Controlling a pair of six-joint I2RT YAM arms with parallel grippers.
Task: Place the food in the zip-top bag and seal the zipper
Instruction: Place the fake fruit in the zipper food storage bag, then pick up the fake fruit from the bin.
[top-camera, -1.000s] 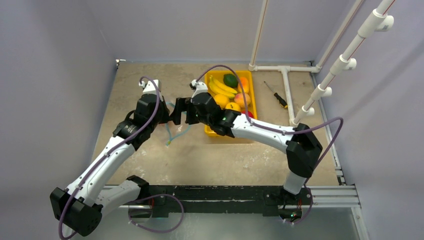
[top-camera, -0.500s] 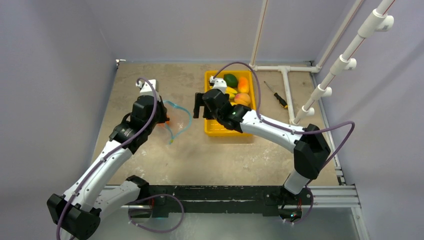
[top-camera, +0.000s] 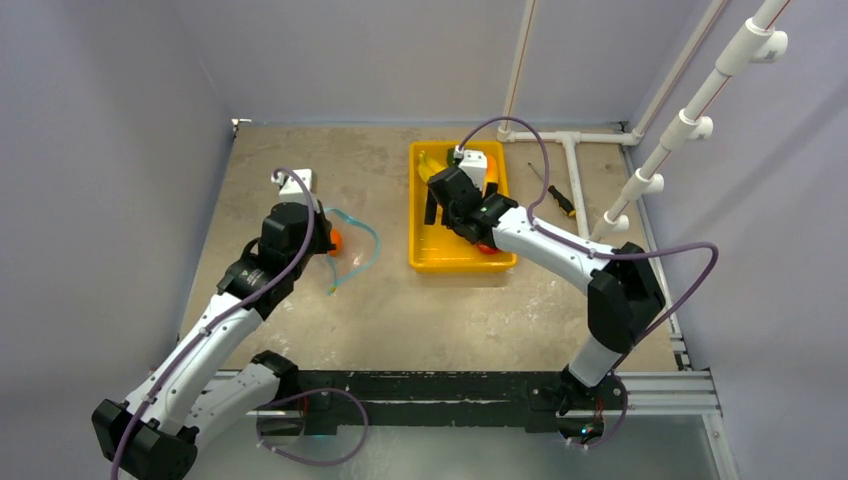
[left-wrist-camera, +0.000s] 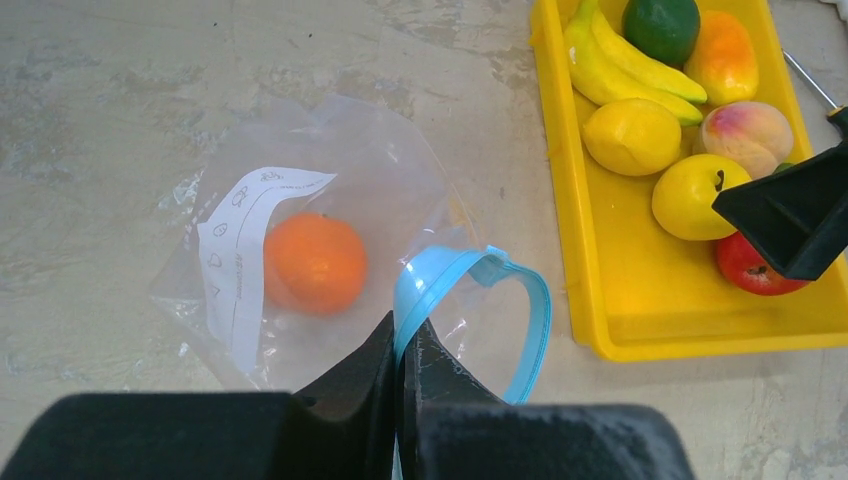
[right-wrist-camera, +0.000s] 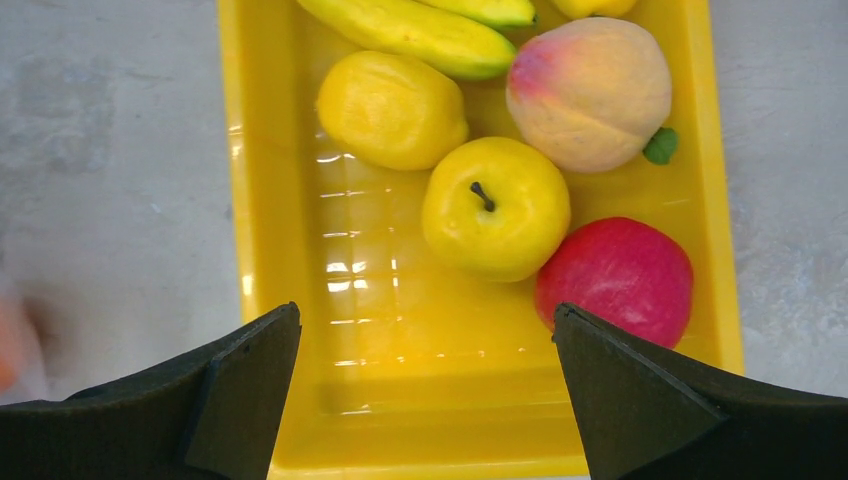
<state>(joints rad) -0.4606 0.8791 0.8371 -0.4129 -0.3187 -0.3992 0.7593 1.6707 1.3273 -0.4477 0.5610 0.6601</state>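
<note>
- My left gripper (left-wrist-camera: 400, 350) is pinched tight on the zipper (left-wrist-camera: 520, 300) of the zip-top bag (left-wrist-camera: 380, 190), left of the tray (right-wrist-camera: 270, 200).
- One orange (left-wrist-camera: 314, 263) lies inside that bag.
- My right gripper (right-wrist-camera: 425, 340) hangs with jaws wide apart over the food (right-wrist-camera: 495, 208) in the tray.

The yellow tray (right-wrist-camera: 370, 330) is glossy moulded plastic, with light glare all over its floor. The zip-top bag (left-wrist-camera: 400, 180) is thin clear film, crinkly and shiny, with a white paper-looking slip (left-wrist-camera: 235, 270) and a smooth teal plastic zipper (left-wrist-camera: 530, 330). The orange (left-wrist-camera: 313, 262) looks matt and a bit pebbled, while the red apple (right-wrist-camera: 615, 280) has a soft sheen. The table (left-wrist-camera: 120, 100) is rough, mottled and dull, kinda like worn concrete. The right gripper (right-wrist-camera: 425, 312) is matt black plastic.
</note>
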